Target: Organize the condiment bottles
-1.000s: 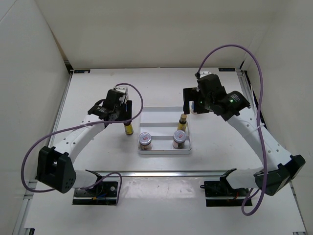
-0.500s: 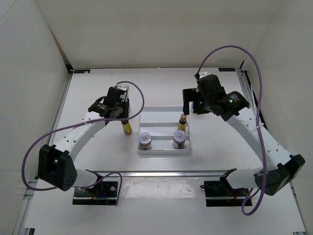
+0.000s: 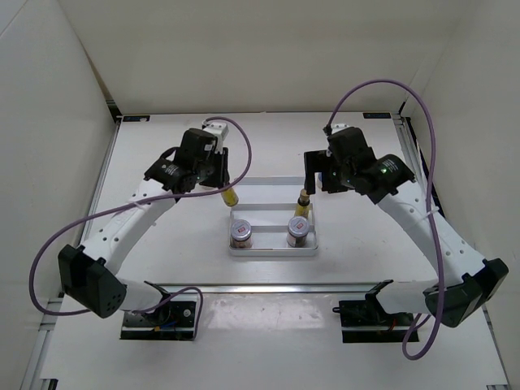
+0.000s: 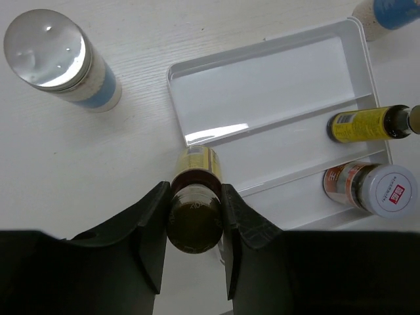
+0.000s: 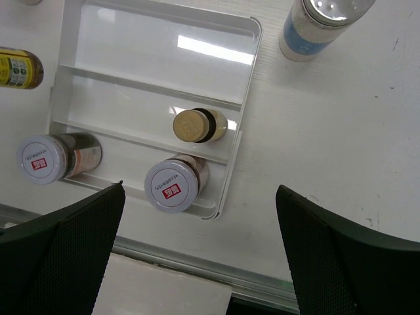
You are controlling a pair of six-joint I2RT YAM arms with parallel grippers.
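Observation:
My left gripper (image 4: 194,197) is shut on the dark cap of a slim yellow bottle (image 4: 194,220), held above the left rim of the white tray (image 3: 268,180). That bottle (image 3: 231,196) also shows from above. A second yellow bottle (image 3: 302,203) stands at the right end of the tray's middle row. Two silver-lidded jars (image 3: 241,233) (image 3: 297,231) stand in the near row. My right gripper (image 5: 200,190) hangs open over the tray's right side with nothing between its fingers. One white blue-banded bottle (image 4: 59,62) stands left of the tray, another (image 5: 321,23) to its far right.
The tray is split into three long rows by low ridges. A metal rail (image 3: 268,287) runs along the table's near edge. White walls close in the table at the back and both sides.
My left gripper has shut on the yellow bottle, lifted it off the table and carried it right toward the tray's left rim. The right arm has barely moved.

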